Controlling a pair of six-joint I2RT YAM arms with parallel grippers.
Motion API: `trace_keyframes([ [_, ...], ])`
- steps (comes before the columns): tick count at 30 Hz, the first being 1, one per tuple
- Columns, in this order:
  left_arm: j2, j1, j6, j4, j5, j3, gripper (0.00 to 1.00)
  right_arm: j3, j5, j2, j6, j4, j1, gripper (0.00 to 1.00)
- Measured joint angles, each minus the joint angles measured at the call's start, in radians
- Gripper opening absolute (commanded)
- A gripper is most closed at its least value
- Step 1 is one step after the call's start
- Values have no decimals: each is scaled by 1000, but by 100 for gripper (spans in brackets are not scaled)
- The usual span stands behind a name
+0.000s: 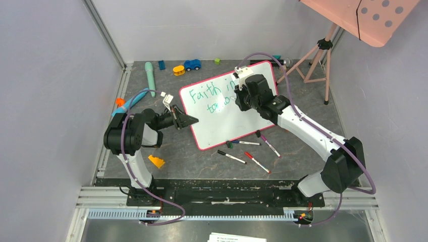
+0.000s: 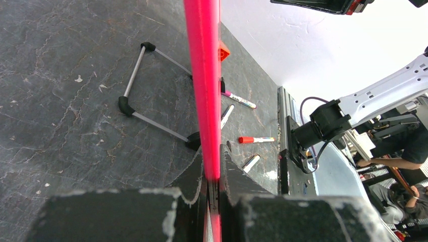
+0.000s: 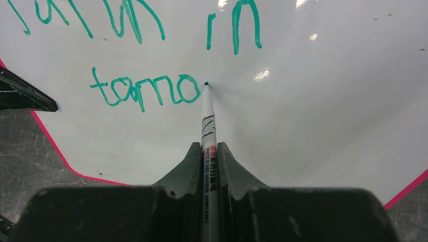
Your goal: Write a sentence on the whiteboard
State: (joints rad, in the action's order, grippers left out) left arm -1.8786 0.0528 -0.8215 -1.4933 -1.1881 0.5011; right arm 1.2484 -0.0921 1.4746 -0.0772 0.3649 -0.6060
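The whiteboard [image 1: 222, 128], white with a pink-red rim, leans tilted at the table's middle. The sentence [image 1: 209, 94] in green reads "Faith in" with "tomo" [image 3: 144, 91] below it. My left gripper [image 1: 189, 120] is shut on the board's left rim [image 2: 204, 75], with the fingers either side of the red edge [image 2: 212, 164]. My right gripper [image 3: 209, 151] is shut on a white marker [image 3: 208, 126]. Its green tip [image 3: 206, 84] touches the board just right of the last "o". From above, the right wrist [image 1: 255, 91] hides most of the marker.
Several loose markers [image 1: 247, 151] lie on the table in front of the board, and an orange piece [image 1: 156, 161] lies near the left arm. Small toys [image 1: 192, 64] and a teal cylinder [image 1: 150, 75] sit at the back. A tripod [image 1: 318, 55] with a pink dotted panel [image 1: 373, 15] stands back right.
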Motion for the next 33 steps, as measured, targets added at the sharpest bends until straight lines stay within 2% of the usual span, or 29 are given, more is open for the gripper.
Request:
trace_keyframes([
  [33,0,0,0,0,0,0,2,10,-19,2,0,3,1,0],
])
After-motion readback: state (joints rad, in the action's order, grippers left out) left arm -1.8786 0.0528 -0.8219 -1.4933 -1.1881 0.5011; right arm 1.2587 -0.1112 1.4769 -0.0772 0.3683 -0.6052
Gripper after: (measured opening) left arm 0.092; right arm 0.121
